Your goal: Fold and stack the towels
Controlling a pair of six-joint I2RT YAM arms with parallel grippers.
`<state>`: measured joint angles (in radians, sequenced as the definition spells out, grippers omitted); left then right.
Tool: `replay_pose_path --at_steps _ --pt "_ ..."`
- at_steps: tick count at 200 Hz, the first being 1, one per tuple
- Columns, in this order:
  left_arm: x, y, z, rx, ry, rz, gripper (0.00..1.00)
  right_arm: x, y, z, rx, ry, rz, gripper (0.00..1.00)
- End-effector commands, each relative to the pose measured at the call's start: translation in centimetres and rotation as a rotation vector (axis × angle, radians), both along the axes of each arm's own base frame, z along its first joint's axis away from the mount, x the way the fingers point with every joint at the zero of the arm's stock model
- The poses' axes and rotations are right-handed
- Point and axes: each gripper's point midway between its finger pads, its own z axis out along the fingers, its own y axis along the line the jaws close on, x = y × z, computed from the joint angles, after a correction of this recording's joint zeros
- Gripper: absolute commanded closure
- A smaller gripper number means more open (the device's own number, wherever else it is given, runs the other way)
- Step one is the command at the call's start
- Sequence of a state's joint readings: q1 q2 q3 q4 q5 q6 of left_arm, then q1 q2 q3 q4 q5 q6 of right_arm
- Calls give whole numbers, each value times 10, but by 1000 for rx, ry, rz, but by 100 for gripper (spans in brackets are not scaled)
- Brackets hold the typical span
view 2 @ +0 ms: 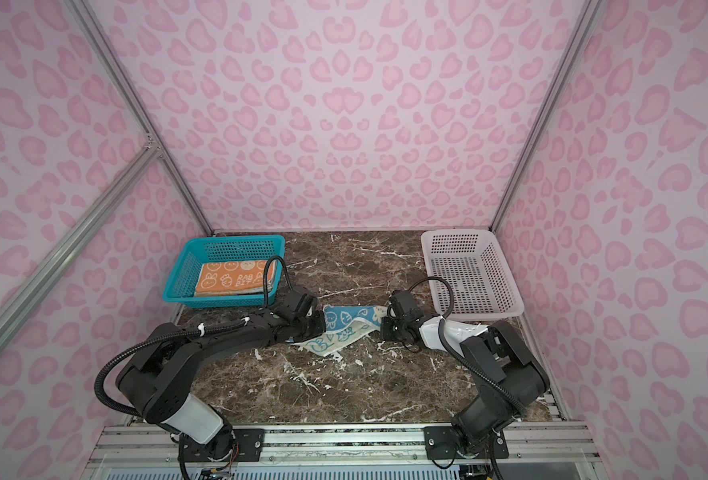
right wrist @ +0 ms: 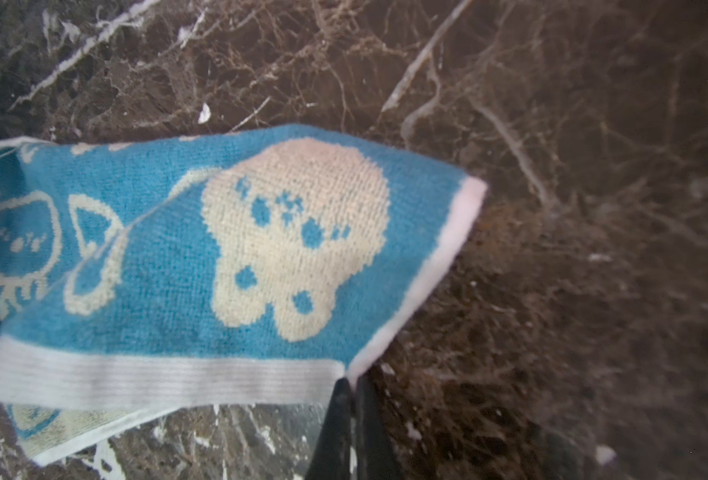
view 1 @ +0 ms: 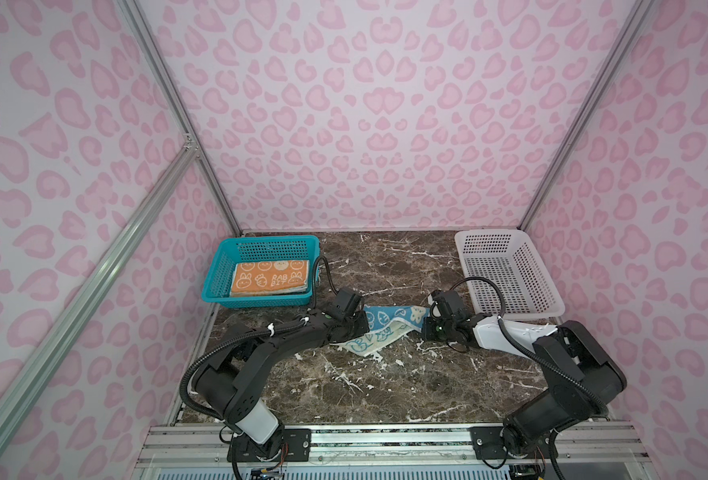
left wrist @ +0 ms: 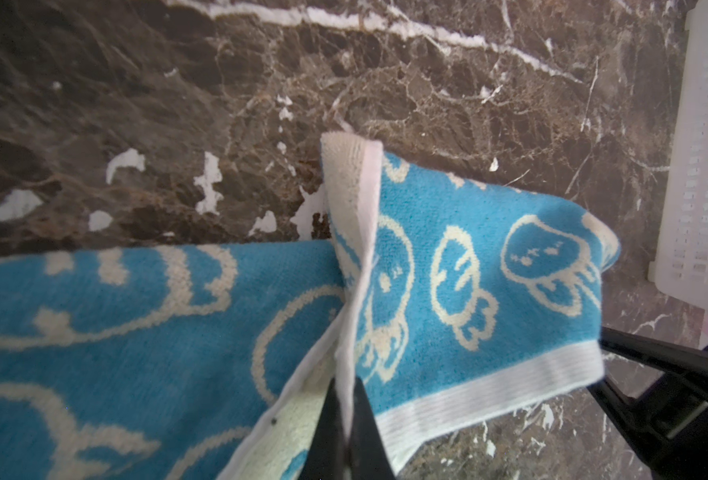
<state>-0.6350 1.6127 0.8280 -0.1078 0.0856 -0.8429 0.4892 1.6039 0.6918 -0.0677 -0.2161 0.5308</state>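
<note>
Teal basket [view 1: 216, 270], far left of table [view 1: 385, 395]: contains the orange towel [view 1: 267, 278], folded flat.

Left pincer [left wrist: 346, 397]: closed tight on a white-hemmed edge of the blue towel [view 1: 385, 322].

The blue towel sits mid-table in both top views, stretched between the two pincers. Its blue face is up along the far side and its pale reverse sags at the near side, down toward the table.

Right pincer [right wrist: 354, 386]: clamped narrow on the towel's corner hem.

White basket [view 1: 489, 233], far right: no towel seen in it.
</note>
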Motion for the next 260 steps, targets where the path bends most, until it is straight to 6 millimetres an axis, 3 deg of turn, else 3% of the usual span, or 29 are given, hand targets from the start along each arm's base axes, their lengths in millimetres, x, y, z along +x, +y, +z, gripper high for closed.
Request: replay_pose_path --at_steps 1,26,67,102,121,168,217,260 --pt "-1 3 -4 11 -1 8 97 -41 -26 -28 -117 182 -5 100" --pt "0 6 3 21 -16 6 97 -38 -25 -14 -105 158 -6 100" --pt "5 4 19 13 -48 7 97 -27 -25 25 -77 83 -8 100" --pt "3 3 14 1 -35 9 97 -29 -29 19 -105 106 -6 100" --pt "0 3 12 1 -29 6 97 -33 -31 9 -116 125 -2 80" --pt "-3 6 8 11 -25 7 97 -36 -24 9 -110 107 24 52" --pt "-3 2 9 7 -23 1 97 -34 -20 -1 -191 124 46 55" --pt "-4 5 9 23 -26 2 97 -42 -26 -15 -344 145 73 69"
